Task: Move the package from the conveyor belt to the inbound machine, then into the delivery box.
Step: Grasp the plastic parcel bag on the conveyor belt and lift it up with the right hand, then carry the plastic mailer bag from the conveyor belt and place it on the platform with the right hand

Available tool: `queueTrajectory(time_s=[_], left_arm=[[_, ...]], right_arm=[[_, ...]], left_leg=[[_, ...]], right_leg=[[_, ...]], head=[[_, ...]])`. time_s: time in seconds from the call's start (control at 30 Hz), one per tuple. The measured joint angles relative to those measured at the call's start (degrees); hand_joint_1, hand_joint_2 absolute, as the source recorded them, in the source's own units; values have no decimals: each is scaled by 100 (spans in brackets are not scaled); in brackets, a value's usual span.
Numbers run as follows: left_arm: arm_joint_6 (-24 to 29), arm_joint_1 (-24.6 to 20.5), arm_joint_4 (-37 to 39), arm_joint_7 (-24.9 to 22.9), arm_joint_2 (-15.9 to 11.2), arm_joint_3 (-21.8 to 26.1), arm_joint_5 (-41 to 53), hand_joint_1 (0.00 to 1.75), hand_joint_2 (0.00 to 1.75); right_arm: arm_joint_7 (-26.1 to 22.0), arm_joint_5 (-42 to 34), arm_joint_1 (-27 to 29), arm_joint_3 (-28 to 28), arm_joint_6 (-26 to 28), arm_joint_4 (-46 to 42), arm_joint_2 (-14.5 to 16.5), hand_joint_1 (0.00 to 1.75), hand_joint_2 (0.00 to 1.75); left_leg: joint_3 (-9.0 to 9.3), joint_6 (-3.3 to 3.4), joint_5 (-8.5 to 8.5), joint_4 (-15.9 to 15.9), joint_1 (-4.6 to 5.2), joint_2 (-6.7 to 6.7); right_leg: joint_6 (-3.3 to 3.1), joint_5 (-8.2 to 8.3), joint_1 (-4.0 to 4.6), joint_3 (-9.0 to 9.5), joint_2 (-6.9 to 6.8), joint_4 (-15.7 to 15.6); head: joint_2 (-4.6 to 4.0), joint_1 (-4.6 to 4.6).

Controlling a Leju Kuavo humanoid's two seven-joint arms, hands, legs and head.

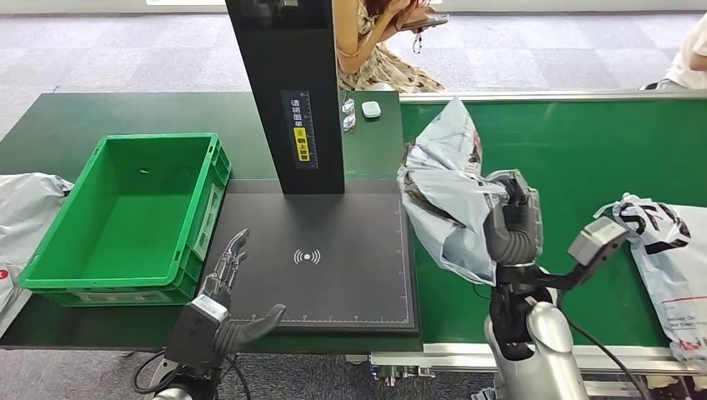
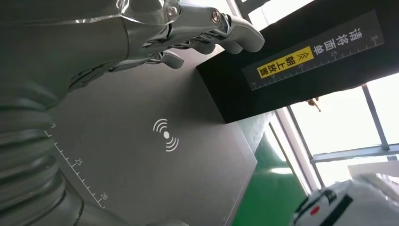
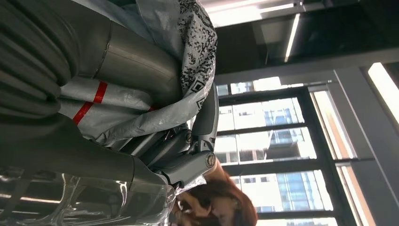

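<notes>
Head view: high on body, facing forward and down; takes in counter (image 1: 50, 125), black scan plate (image 1: 333, 250), green crate (image 1: 125, 217), conveyor belt (image 1: 584, 150), both arms rising from near edge.

Left wrist view: close behind left hand (image 2: 155, 28), turned on side, skimming low across scan plate (image 2: 141, 155) toward black post (image 2: 301, 61); shares plate's wave mark and post label with head view.

Right wrist view: pressed close against right hand (image 3: 183, 160) and grey package (image 3: 188, 52), tilted upward toward windows (image 3: 273, 141); shares package with head view.
</notes>
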State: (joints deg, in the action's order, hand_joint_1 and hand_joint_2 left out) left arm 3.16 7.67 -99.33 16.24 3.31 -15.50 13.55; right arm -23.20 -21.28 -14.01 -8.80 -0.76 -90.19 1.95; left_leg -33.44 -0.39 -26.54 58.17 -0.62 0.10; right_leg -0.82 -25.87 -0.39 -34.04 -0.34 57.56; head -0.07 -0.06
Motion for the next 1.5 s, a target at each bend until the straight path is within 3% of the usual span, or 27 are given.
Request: queueTrajectory(time_s=[0.17, 0.2, 0.33, 0.4, 0.67, 0.83, 1.23, 1.37, 1.5], left_arm=[[61, -15, -5, 0, -3, 0, 24, 0, 175], [86, -16, -7, -1, -4, 0, 32, 0, 175], [223, -14, -31, -16, -9, 0, 73, 0, 175], [277, -14, -51, -36, -13, 0, 77, 0, 175], [459, -63, -64, -46, -42, 4, 9, 0, 175], [521, -147, -64, -58, -62, 4, -51, 0, 175], [1615, -156, -64, 370, -22, 128, 151, 0, 175], [1704, -153, -64, 404, -18, 136, 265, 0, 175], [1396, -186, -61, 164, -32, 44, 982, 0, 175]], right_arm=[[310, -132, -638, -380, -191, 568, 87, 175, 175], [410, -170, -740, -457, -238, 690, 108, 163, 175], [786, -237, -1077, -829, -379, 1226, 164, 20, 175], [932, -237, -1181, -1011, -449, 1471, 174, 0, 175], [1598, -144, -1485, -1653, -1091, 2365, 174, 0, 175], [1705, 38, -1822, -2030, -1434, 2934, 174, 0, 175], [899, -204, -1973, -2141, -1743, 3172, 113, 0, 175], [670, -363, -1595, -1858, -1765, 2674, 45, 0, 175], [448, -430, -1005, -1453, -1727, 1938, 8, 0, 175]], left_leg=[[-1, -5, 6, 0, 0, -1], [-1, -5, 6, 0, 0, -2], [-1, -5, 6, 0, -1, -4], [-2, -5, 6, 0, -1, -6], [-4, -6, 7, 0, 0, -5], [-3, -6, 10, 1, 0, -5], [-2, -6, 10, 1, 0, -4], [-3, -5, 10, 2, 0, -5], [-5, -5, 9, 2, 1, -6]], right_leg=[[-1, 3, 0, 0, -1, 1], [-1, 4, 0, 0, -1, 1], [-2, 4, 0, -1, -3, 1], [-2, 4, 1, -1, -5, 1], [-2, 4, 0, -4, -4, 1], [-3, 6, 0, -3, -4, 1], [-3, 8, 0, -8, -3, 0], [-3, 8, 0, -9, -4, -2], [-2, 7, 0, -12, -4, -4]], head=[[0, -1], [0, -1], [0, -1], [0, -1], [0, -1], [0, 0], [0, -1], [0, -1], [0, -1]])
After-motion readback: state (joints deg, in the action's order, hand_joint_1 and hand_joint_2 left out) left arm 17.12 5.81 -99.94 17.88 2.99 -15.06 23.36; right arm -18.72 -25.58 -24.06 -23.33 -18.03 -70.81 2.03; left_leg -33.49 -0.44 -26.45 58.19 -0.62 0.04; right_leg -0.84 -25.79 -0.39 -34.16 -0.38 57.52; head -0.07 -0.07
